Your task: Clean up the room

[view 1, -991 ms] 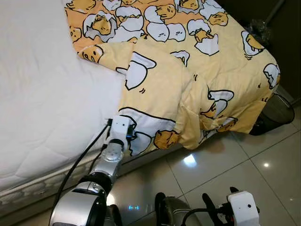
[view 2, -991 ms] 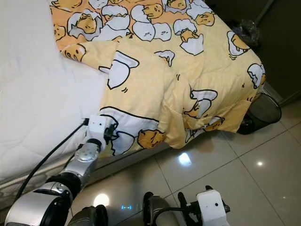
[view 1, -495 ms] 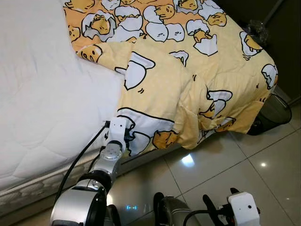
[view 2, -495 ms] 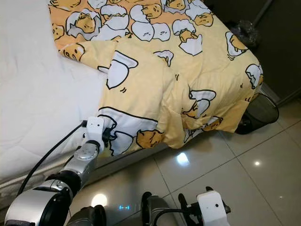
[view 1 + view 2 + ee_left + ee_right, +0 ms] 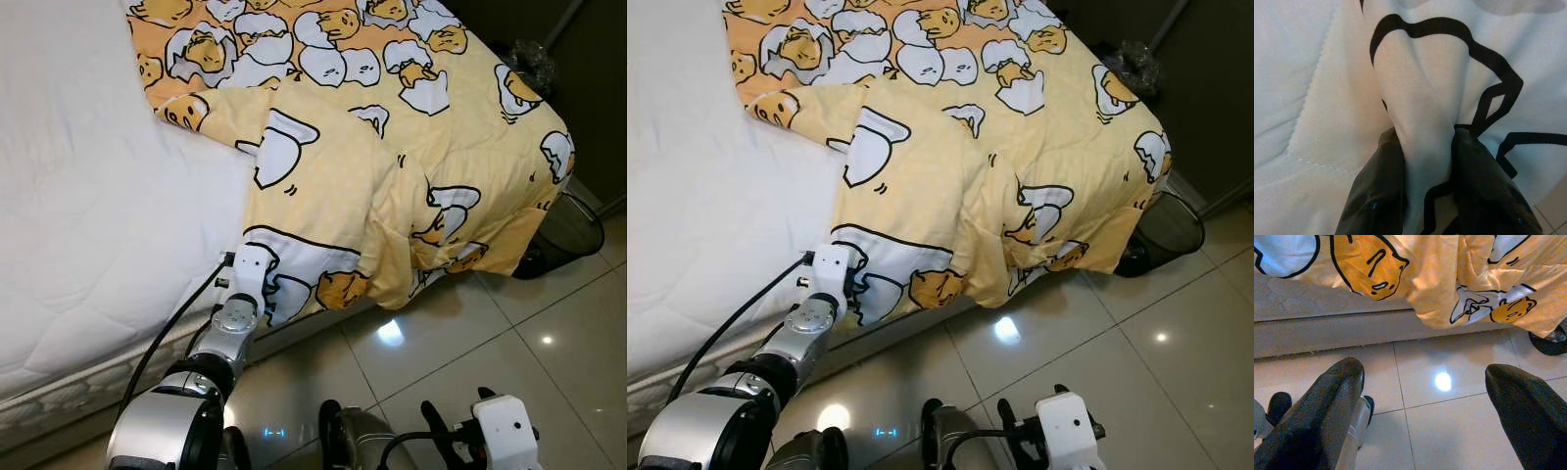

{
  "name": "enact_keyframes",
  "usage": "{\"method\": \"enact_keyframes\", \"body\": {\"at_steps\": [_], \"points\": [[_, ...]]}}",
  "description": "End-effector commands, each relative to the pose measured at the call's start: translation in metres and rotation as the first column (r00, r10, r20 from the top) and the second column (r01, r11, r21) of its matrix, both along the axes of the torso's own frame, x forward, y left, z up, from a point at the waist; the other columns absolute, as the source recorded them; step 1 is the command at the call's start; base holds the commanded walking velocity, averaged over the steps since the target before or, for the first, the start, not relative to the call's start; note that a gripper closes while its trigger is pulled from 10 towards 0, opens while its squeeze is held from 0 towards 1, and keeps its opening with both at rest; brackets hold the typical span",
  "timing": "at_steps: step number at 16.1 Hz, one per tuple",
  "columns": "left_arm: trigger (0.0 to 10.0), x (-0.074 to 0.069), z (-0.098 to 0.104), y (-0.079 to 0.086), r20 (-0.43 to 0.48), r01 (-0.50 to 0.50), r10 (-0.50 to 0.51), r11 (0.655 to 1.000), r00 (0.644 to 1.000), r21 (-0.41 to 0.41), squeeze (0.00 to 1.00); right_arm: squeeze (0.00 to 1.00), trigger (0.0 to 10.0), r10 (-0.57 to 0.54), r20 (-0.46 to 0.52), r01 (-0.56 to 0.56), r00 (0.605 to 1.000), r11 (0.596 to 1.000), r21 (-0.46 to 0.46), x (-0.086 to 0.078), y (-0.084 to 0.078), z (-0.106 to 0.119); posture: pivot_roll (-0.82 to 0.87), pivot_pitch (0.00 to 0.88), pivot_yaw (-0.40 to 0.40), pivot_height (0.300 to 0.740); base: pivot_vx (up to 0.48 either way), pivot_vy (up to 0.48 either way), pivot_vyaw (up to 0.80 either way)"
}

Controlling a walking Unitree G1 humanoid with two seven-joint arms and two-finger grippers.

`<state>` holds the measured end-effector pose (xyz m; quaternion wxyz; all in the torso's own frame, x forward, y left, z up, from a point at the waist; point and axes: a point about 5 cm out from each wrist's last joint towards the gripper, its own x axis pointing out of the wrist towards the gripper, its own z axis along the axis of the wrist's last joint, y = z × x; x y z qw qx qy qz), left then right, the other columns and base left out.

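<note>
mattress [image 5: 88,196] edge, left gripper [image 5: 1422,181] on blanket [image 5: 392,166]

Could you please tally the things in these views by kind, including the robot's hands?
Yellow egg-print blanket: 1
White mattress: 1
Black mesh bin on the floor past the bed's corner: 1
Robot hands: 2, the left hand pinching a fold of the blanket at the bed's edge, the right hand open above the tiled floor
Total: 5

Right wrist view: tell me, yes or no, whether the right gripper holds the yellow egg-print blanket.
No. The right gripper is open above the glossy tiled floor, while the yellow egg-print blanket hangs beyond it.
</note>
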<state>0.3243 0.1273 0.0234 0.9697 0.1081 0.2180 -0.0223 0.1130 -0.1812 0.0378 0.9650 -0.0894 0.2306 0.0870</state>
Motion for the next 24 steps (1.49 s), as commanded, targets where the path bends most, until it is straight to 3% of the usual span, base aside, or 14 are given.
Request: {"method": "enact_keyframes", "body": {"at_steps": [1,6,8,10,12,13,16,21,24], "points": [[0.0,-0.011,-0.013,-0.005,-0.053,0.046,-0.045,0.999,0.998,0.013,0.00,0.00,10.0,-0.025,-0.017,0.025,1.000,1.000,-0.007,-0.001,-0.004,-0.004,-0.29,0.197,-0.069,0.740,0.000,0.000,0.00],[0.0,-0.015,-0.017,0.002,-0.058,0.065,-0.063,0.997,0.996,0.030,0.00,0.00,10.0,-0.018,-0.008,0.018,1.000,1.000,0.014,0.012,0.003,-0.012,-0.24,0.143,-0.058,0.740,0.000,0.000,0.00],[0.0,-0.015,-0.017,0.005,-0.058,0.051,-0.051,0.999,0.997,0.008,0.00,0.00,10.0,0.000,0.008,0.000,1.000,1.000,0.021,0.024,0.007,-0.015,-0.22,0.091,-0.052,0.740,0.000,0.000,0.00],[0.0,-0.013,-0.014,0.003,-0.039,0.059,-0.062,0.996,0.997,-0.065,0.00,0.00,10.0,-0.032,0.044,0.030,0.998,0.998,0.048,0.046,0.004,-0.013,-0.20,0.038,-0.044,0.740,0.000,0.000,0.00],[0.0,-0.012,-0.012,0.000,-0.034,0.082,-0.084,0.994,0.996,-0.067,0.00,0.00,10.0,-0.040,0.053,0.037,0.998,0.998,0.055,0.053,0.004,-0.013,-0.19,0.015,-0.038,0.740,0.000,0.000,0.00],[10.0,-0.011,-0.012,-0.004,-0.047,0.101,-0.105,0.992,0.993,-0.076,0.00,0.00,10.0,-0.036,0.068,0.033,0.997,0.998,0.056,0.061,0.005,-0.013,-0.18,0.000,-0.028,0.740,0.000,0.000,0.00],[10.0,-0.012,-0.009,-0.019,-0.001,0.204,-0.206,0.972,0.979,-0.120,0.00,0.00,10.0,-0.026,0.107,0.020,0.994,0.998,0.062,0.084,0.011,-0.016,-0.15,0.000,-0.012,0.740,0.000,0.000,0.00],[10.0,-0.020,-0.016,-0.025,-0.007,0.212,-0.215,0.970,0.977,-0.120,0.00,0.00,10.0,0.016,0.092,-0.022,0.996,0.998,0.061,0.082,0.015,-0.021,-0.14,0.000,-0.027,0.740,-0.480,0.000,0.00],[10.0,-0.029,-0.021,-0.040,-0.027,0.275,-0.283,0.949,0.959,-0.153,0.00,0.00,10.0,0.039,0.074,-0.043,0.997,0.998,0.053,0.076,0.014,-0.027,-0.14,0.000,-0.031,0.740,-0.160,0.000,0.00]]}}
